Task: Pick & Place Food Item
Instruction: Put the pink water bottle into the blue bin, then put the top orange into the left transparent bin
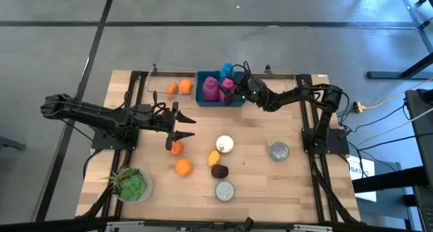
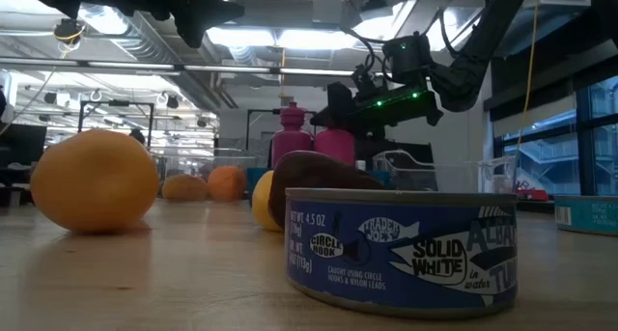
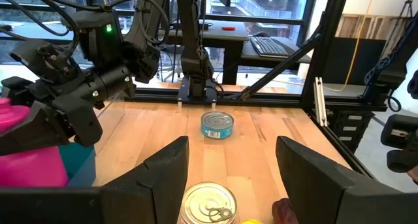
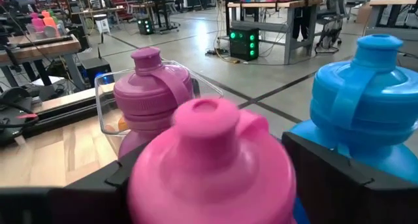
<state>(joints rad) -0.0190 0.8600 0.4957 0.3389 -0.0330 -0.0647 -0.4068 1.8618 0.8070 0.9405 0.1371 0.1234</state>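
Note:
Food lies on the wooden table: a small red-orange fruit (image 1: 176,148), an orange (image 1: 183,167), a yellow fruit (image 1: 214,157) and a dark brown item (image 1: 219,170). My left gripper (image 1: 186,128) hovers open high above the red-orange fruit, pointing toward the table's right. In its wrist view it (image 3: 232,178) looks over a ring-pull can (image 3: 209,208). My right gripper (image 1: 233,85) reaches into the blue bin (image 1: 220,102) at the far edge. Its open fingers (image 4: 98,185) stand on either side of a pink bottle (image 4: 209,159). My right gripper has one finger on each side of the pink bottle's upper body (image 4: 274,172), below the cap. The bottle stands upright in the bin. It hides the fingers' inner faces, so I cannot tell whether they touch it.
The bin also holds a magenta bottle (image 4: 153,93) and a blue bottle (image 4: 366,100). A clear tray (image 1: 162,80) with two oranges (image 1: 178,87) sits left of the bin. Cans stand at the right (image 1: 279,151) and the near edge (image 1: 224,190), and a green plant (image 1: 132,183) at the near left.

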